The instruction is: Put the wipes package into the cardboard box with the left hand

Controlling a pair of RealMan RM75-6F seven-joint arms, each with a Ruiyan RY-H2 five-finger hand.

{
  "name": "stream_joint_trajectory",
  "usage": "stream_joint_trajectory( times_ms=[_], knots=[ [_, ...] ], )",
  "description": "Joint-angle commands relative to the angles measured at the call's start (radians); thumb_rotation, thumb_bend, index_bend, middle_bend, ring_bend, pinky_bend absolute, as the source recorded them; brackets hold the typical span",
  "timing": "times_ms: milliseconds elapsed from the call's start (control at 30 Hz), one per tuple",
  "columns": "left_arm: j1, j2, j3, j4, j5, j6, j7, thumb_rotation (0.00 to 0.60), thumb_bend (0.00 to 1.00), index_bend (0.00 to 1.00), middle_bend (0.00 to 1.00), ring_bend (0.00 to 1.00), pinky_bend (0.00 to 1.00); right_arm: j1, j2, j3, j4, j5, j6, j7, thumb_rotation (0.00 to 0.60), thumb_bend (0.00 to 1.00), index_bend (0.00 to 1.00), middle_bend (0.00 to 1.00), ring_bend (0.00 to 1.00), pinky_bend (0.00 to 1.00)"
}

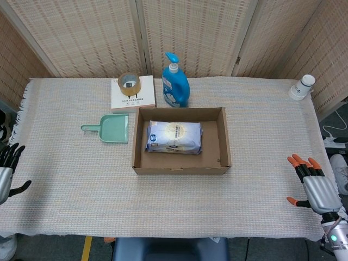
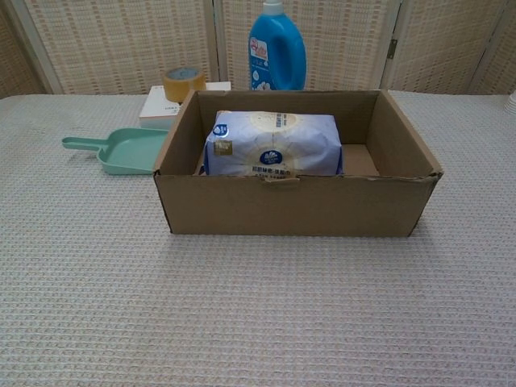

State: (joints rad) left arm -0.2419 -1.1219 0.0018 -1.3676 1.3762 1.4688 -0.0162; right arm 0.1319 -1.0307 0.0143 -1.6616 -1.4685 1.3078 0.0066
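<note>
The wipes package, pale blue and white, lies flat inside the open cardboard box, toward the box's left side. My left hand is at the far left edge of the head view, off the table's left border, fingers apart and holding nothing. My right hand, with orange fingertips, is at the table's right front corner, fingers spread and empty. Neither hand shows in the chest view.
A green dustpan lies left of the box. Behind it a tape roll sits on a white box. A blue pump bottle stands behind the box. A small white object sits at the back right.
</note>
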Motion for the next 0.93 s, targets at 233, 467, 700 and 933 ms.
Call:
stream_joint_trajectory(
  times_ms=[233, 467, 700, 933],
  knots=[
    [0.034, 0.008, -0.006, -0.009, 0.028, 0.015, -0.024, 0.600, 0.18, 0.00, 0.00, 0.00, 0.13, -0.007, -0.054, 0.009, 0.039, -0.023, 0.053, -0.060, 0.600, 0.00, 0.06, 0.00, 0.00, 0.00],
    [0.046, 0.010, -0.013, -0.013, 0.055, 0.023, -0.030, 0.600, 0.18, 0.00, 0.00, 0.00, 0.13, -0.009, -0.086, -0.001, 0.094, -0.077, 0.086, -0.040, 0.600, 0.00, 0.06, 0.00, 0.00, 0.00],
    [0.050, 0.008, -0.024, -0.029, 0.067, 0.017, -0.022, 0.600, 0.18, 0.00, 0.00, 0.00, 0.13, -0.007, -0.098, -0.002, 0.136, -0.121, 0.122, -0.004, 0.600, 0.00, 0.05, 0.00, 0.00, 0.00],
    [0.048, 0.010, -0.034, -0.044, 0.064, -0.003, -0.011, 0.600, 0.18, 0.00, 0.00, 0.00, 0.12, -0.010, -0.096, -0.003, 0.147, -0.117, 0.125, 0.013, 0.600, 0.00, 0.06, 0.00, 0.00, 0.00]
  ],
)
